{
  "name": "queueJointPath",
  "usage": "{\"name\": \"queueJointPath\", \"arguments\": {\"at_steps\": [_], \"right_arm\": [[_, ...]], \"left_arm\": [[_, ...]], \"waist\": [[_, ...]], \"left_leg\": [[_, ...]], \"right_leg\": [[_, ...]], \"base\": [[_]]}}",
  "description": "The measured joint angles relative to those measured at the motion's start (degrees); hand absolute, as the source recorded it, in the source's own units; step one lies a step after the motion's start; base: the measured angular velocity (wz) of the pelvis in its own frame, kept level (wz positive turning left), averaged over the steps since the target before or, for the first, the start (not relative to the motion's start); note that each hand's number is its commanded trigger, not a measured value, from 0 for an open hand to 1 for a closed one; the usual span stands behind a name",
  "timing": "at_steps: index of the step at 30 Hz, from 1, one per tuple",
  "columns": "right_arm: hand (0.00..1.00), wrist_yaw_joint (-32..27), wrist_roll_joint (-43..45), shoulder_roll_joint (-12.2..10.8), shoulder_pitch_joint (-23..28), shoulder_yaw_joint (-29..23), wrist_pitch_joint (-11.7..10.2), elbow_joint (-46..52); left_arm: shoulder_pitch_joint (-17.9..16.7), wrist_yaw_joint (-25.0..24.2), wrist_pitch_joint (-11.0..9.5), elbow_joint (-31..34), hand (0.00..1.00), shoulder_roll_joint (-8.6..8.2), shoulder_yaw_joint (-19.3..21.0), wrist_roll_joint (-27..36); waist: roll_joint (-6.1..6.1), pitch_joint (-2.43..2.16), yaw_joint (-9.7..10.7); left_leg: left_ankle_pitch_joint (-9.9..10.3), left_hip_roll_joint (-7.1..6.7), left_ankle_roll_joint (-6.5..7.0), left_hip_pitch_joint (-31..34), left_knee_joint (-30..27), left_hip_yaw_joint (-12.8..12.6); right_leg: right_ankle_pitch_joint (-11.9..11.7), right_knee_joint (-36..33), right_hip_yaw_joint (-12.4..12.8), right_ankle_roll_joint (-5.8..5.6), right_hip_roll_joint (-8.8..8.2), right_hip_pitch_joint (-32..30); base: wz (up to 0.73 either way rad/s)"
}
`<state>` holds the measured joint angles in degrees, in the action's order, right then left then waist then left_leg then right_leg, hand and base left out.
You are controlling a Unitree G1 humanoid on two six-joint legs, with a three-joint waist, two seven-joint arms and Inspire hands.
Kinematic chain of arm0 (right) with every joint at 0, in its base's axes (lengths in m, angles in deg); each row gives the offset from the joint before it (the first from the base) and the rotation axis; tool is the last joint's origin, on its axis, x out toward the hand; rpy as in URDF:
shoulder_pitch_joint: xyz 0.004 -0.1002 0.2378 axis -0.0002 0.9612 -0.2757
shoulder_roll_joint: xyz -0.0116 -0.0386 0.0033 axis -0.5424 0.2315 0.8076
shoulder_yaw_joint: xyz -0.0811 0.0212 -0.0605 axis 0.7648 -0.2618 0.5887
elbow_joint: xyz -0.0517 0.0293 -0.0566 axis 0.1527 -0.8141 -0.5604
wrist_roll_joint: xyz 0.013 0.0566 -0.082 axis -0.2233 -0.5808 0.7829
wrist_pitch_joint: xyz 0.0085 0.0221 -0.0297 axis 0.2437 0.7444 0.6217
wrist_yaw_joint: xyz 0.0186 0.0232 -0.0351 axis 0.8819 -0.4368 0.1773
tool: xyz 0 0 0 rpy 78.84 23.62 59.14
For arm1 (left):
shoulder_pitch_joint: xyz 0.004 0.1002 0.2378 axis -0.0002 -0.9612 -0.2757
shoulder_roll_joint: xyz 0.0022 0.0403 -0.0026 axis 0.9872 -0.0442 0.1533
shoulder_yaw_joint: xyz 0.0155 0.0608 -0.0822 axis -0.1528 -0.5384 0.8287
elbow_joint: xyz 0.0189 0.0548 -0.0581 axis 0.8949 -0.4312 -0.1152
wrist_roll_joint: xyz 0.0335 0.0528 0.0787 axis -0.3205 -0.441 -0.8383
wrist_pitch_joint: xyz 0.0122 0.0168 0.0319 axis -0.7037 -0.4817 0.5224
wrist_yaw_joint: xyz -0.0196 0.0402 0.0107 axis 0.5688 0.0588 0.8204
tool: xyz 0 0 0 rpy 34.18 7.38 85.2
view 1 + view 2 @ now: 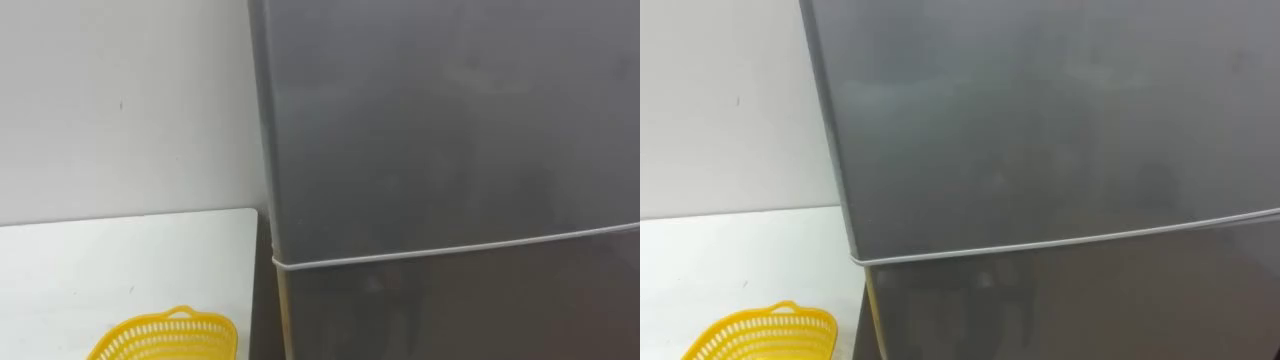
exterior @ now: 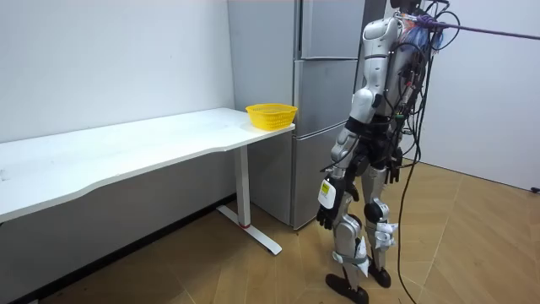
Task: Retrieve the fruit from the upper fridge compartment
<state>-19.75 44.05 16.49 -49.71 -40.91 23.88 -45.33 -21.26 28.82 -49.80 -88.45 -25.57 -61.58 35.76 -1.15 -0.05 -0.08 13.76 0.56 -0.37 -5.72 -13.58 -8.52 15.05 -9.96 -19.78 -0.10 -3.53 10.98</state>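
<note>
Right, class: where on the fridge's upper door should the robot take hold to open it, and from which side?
No handle shows on the upper door; its face is flat. Likeliest purchase: its vertical edge beside the white table, hooked from the robot's left, or its bottom edge at the seam, from below. The hinge side cannot be told.

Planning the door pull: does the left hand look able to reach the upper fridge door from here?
Probably yes: the left hand hangs low at the robot's side, but the upper fridge door is closed right ahead, nothing between.
</note>
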Motion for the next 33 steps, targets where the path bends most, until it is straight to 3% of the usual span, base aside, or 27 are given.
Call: {"name": "queueJointPath", "arguments": {"at_steps": [11,17,24,28,31,33], "right_arm": [[0.00,-1.1,-0.1,0.0,0.6,0.0,-0.1,0.2],[0.00,-4.0,-0.3,0.0,0.6,-3.0,-0.7,0.3],[0.00,-4.5,-0.3,0.0,0.8,-4.6,-3.1,0.3],[0.00,-5.0,-0.4,-0.1,1.0,-4.6,-3.2,0.2],[0.00,-5.1,-0.5,0.0,1.0,-4.5,-3.7,0.3],[0.00,-5.2,-1.2,0.0,0.9,-4.6,-4.6,0.3]], "left_arm": [[0.4,1.8,-0.1,-0.2,0.00,0.00,-0.1,1.5],[0.3,5.9,-0.5,-0.4,0.00,-0.03,3.3,5.5],[-0.2,10.4,-1.8,-2.2,0.00,0.00,6.7,14.9],[-0.2,13.2,-2.9,-2.2,0.00,-0.10,8.3,21.3],[-0.2,15.6,-4.6,-1.0,0.00,-0.23,9.7,27.9],[0.7,17.3,-6.9,-0.6,0.00,-0.23,11.9,33.3]], "waist": [[-0.01,0.03,0.3],[0.16,0.06,0.3],[0.25,0.09,0.6],[0.29,0.09,0.8],[0.33,0.09,0.4],[0.38,0.06,-0.3]], "left_leg": [[0.0,0.35,0.01,-0.2,0.0,-0.3],[0.0,0.38,0.01,0.0,0.0,-0.3],[0.0,0.38,0.01,0.1,0.2,-0.2],[0.0,0.24,0.01,0.3,0.2,-0.3],[0.0,0.22,0.01,0.3,0.3,-0.3],[0.0,0.12,0.01,0.2,0.4,-0.2]], "right_leg": [[0.0,0.1,0.2,-0.03,-0.01,0.0],[0.0,0.2,0.1,-0.02,0.02,0.0],[0.0,0.3,-0.1,-0.02,0.13,0.0],[0.0,0.3,-0.8,-0.03,-0.02,0.0],[0.0,0.2,-0.8,-0.03,-0.05,0.0],[0.0,0.3,-0.8,-0.05,-0.08,0.0]], "base": [[0.00],[0.00],[0.00],[0.06],[0.00],[0.00]]}}
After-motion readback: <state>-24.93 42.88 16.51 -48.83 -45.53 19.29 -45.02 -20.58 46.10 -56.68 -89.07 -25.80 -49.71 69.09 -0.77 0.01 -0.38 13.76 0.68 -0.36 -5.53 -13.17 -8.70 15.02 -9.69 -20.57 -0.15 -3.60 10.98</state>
